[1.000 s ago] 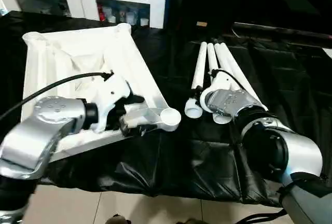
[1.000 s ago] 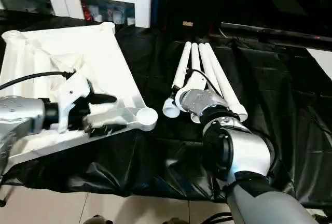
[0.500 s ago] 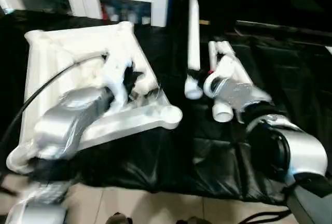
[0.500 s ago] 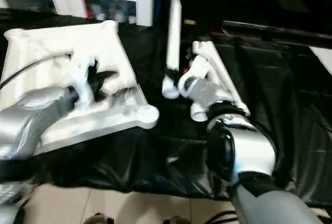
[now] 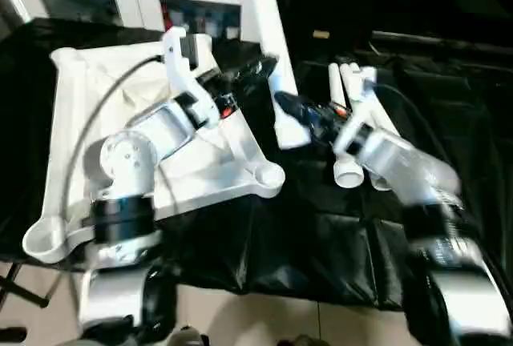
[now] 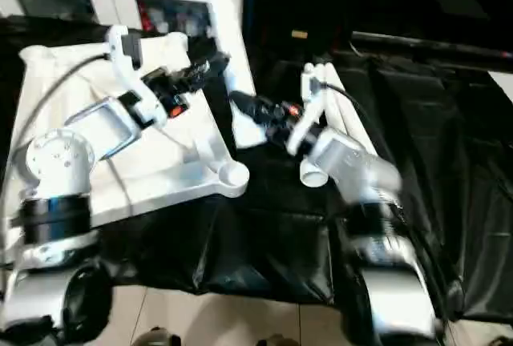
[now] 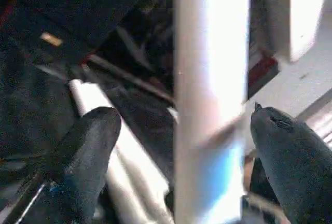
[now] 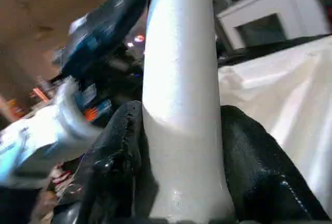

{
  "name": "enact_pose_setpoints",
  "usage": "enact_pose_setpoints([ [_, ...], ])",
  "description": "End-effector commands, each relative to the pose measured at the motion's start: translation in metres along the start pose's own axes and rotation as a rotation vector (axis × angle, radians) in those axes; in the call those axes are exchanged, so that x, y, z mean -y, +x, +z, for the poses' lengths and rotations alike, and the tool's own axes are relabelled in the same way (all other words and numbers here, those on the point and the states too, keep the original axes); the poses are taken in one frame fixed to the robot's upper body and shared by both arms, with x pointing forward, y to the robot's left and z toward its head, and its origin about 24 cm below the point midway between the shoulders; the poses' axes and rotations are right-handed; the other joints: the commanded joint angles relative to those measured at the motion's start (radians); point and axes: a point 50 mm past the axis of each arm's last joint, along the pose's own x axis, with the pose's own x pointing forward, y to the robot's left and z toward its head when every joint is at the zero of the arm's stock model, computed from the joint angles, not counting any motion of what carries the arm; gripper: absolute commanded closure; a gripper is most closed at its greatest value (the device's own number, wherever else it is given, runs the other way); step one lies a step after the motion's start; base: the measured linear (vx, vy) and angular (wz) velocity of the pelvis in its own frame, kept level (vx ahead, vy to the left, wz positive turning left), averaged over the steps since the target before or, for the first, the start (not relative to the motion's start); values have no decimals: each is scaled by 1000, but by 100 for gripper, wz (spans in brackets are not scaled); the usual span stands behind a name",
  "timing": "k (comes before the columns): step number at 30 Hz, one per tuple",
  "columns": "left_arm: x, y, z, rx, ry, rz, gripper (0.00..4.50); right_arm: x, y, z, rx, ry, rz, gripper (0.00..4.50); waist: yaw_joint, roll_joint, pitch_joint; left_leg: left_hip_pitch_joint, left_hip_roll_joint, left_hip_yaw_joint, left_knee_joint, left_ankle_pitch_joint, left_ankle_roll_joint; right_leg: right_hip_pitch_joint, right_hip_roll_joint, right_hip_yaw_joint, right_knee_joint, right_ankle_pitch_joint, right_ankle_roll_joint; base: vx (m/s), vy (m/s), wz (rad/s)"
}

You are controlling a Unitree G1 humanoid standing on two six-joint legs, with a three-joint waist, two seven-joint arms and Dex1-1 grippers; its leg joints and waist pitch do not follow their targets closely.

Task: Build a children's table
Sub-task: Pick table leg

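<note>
We see even indoor light, bright on the white table top (image 5: 80, 114) and dim over the black cloth (image 5: 321, 250), which swallows shadows. Both arms smear with motion blur. In the wrist views the raised leg (image 7: 210, 99) glares white, with soft, unfocused surroundings.

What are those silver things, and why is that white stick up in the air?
The silver things are a robot's two arms, seen from cameras on its head. Two more cameras sit on its wrists, looking along its black fingers. On the black-covered table lies a little white table top, upside down, with spare legs beside it. The right gripper squeezes the raised leg near its wide end. The left gripper is open, with that leg between its fingers. The robot is building a children's table.
</note>
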Motion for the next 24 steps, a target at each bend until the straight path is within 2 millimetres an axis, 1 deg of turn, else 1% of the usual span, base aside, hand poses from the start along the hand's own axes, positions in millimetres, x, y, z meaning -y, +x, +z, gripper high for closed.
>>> enact_pose_setpoints([
  [1,8,5,0,-9,-18,-27,0,-10,0,2,-8,-15,69,262,4,16,-84,18,26,-5,-65,-86,17,71,-86,36,-79,-7,-257,0,0,0],
  [2,10,6,-1,-8,-26,-33,0,-13,-2,0,-21,-17,82,262,3,16,-84,18,26,-5,-65,-95,14,69,-87,36,-80,-24,-254,0,0,0],
  [3,11,7,-1,-6,-28,-33,0,-16,-2,-2,-35,-19,91,262,3,16,-84,18,26,-6,-66,-94,11,71,-86,37,-79,-29,-249,0,0,0],
  [4,13,7,0,2,-48,-36,0,-19,-4,-6,-58,-32,89,262,5,14,-83,17,26,-7,-67,-86,11,72,-87,37,-81,-30,-238,0,0,0],
  [5,13,7,0,2,-48,-36,0,-19,-4,-6,-58,-32,89,262,4,15,-84,17,27,-9,-67,-81,9,72,-86,37,-79,-27,-236,0,0,0],
  [6,13,8,0,5,-52,-36,18,-20,-4,-8,-66,-39,84,262,3,14,-85,16,26,-9,-66,-80,10,70,-86,36,-81,-27,-233,0,0,0],
  [7,14,8,2,10,-54,-30,36,-20,-3,-9,-78,-58,65,262,3,10,-84,14,25,-9,-67,-81,7,72,-87,36,-82,-38,-228,0,0,0],
  [8,15,9,2,7,-49,-24,36,-21,-3,-9,-83,-67,58,262,3,12,-83,15,24,-8,-66,-81,4,71,-87,37,-83,-46,-222,0,0,0],
  [11,14,10,2,-5,-22,20,49,-20,-1,-9,-85,-96,22,262,3,13,-83,15,26,-10,-67,-79,-1,68,-87,37,-83,-58,-212,0,0,0],
  [12,12,11,2,-13,-4,57,66,-20,1,-9,-88,-108,5,262,2,12,-83,15,24,-9,-66,-79,-2,68,-87,37,-84,-59,-211,0,0,0],
  [13,10,12,2,-19,18,101,79,-20,3,-8,-86,-134,-30,262,1,8,-82,14,24,-8,-66,-78,-1,68,-85,37,-85,-58,-208,0,0,0],
  [14,8,13,2,-23,39,142,84,-19,5,-7,-84,-158,-62,262,2,11,-83,15,26,-10,-67,-76,-4,67,-87,37,-83,-60,-204,0,0,0],
  [15,8,13,2,-23,39,142,97,-19,5,-7,-84,-158,-62,262,0,13,-82,14,26,-11,-68,-77,-7,65,-86,37,-83,-65,-198,0,0,0],
  [16,6,14,2,-19,51,197,111,-21,8,-6,-84,-179,-88,262,0,12,-84,14,25,-10,-67,-70,-9,68,-86,37,-83,-60,-194,0,0,0],
  [17,6,14,3,-12,65,224,111,-22,11,-7,-90,-192,-103,262,0,10,-84,13,25,-10,-67,-65,-9,68,-86,38,-82,-54,-193,0,0,0],
  [18,5,15,3,-7,77,244,121,-24,13,-8,-94,-204,-115,262,0,9,-84,14,25,-11,-68,-55,-9,68,-85,37,-81,-39,-191,0,0,0],
  [19,5,15,3,0,80,262,137,-25,15,-8,-94,-219,-134,262,0,11,-85,14,25,-11,-68,-54,-9,67,-86,37,-80,-31,-192,0,0,0],
  [20,5,16,3,5,76,267,148,-26,17,-9,-97,-233,-145,262,0,13,-84,14,25,-11,-68,-58,-10,67,-86,37,-80,-31,-193,0,0,0],
  [21,5,16,3,5,76,267,148,-26,17,-9,-97,-233,-145,262,0,13,-83,14,26,-11,-68,-59,-12,66,-87,37,-81,-31,-193,0,0,0],
  [23,7,18,1,13,52,258,162,-29,22,-12,-113,-260,-156,262,0,13,-83,14,25,-11,-69,-68,-17,67,-86,37,-81,-28,-192,0,0,0],
  [24,6,18,0,13,52,269,170,-30,23,-14,-119,-265,-156,262,-1,15,-84,14,25,-11,-69,-69,-20,67,-86,38,-80,-23,-192,0,0,0],
])
